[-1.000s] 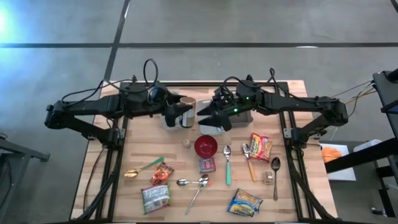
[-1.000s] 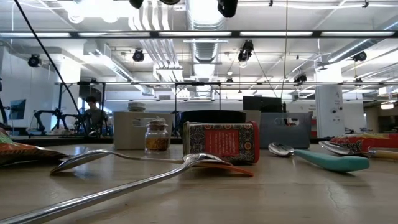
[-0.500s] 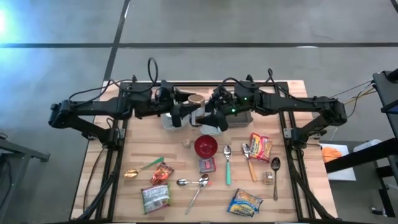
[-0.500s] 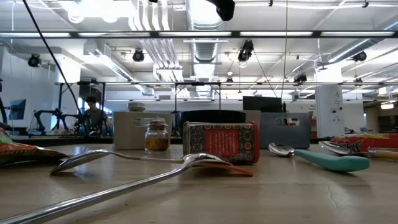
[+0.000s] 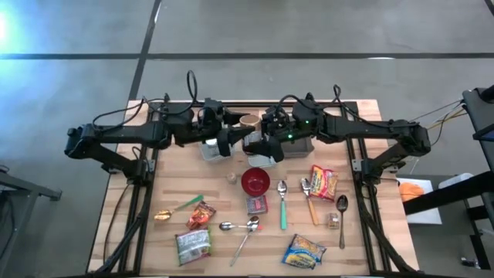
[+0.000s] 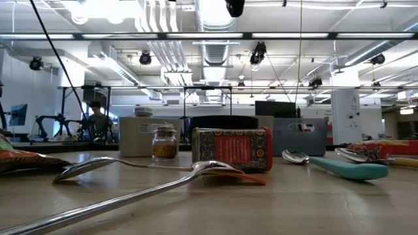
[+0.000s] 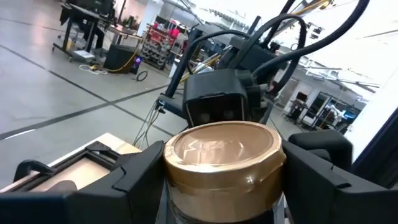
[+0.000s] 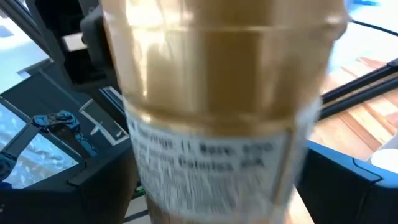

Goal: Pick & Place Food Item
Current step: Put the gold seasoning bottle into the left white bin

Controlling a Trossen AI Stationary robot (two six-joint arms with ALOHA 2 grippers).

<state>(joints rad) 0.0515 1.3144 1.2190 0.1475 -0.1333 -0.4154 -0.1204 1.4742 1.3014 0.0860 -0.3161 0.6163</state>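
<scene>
Handover in mid-air above the table's far side — the left gripper (image 5: 228,140) clamps the gold-lidded jar (image 5: 247,122), while the right gripper (image 5: 257,140) stands wide around it. Right must close squarely on the label before left lets go.

Robotics lab in an open industrial hall. Exposed ducts (image 6: 212,39), strip lights (image 6: 294,36) and ceiling cameras (image 6: 259,53) overhead; polished concrete floor (image 5: 309,31), equipment racks (image 7: 155,46), a person (image 6: 99,121) at a bench.
</scene>
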